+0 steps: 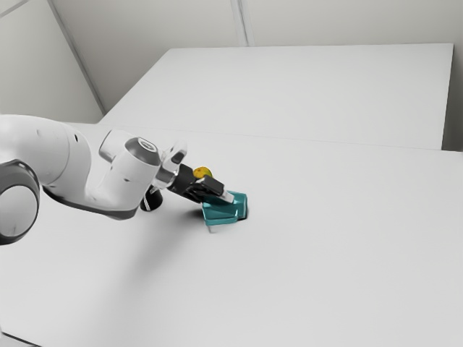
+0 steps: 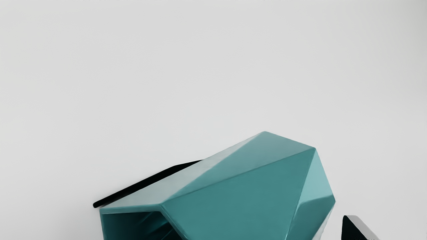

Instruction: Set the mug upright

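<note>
In the exterior view my black gripper reaches down from the upper left to the teal faceted mug, its tip overlapping the mug's upper side. The wrist view has the mug lying on its side, its dark hollow opening facing away from the finger that shows. My gripper stands open around the mug there, with a gap between that finger and the mug's faceted wall. The opposite fingertip is hidden. A thin black strip runs along the mug's far edge.
A yellow round thing appears just behind the gripper, and a dark rounded thing below the wrist. Both are partly covered by the arm. The white table extends around the mug, with a pale raised panel behind.
</note>
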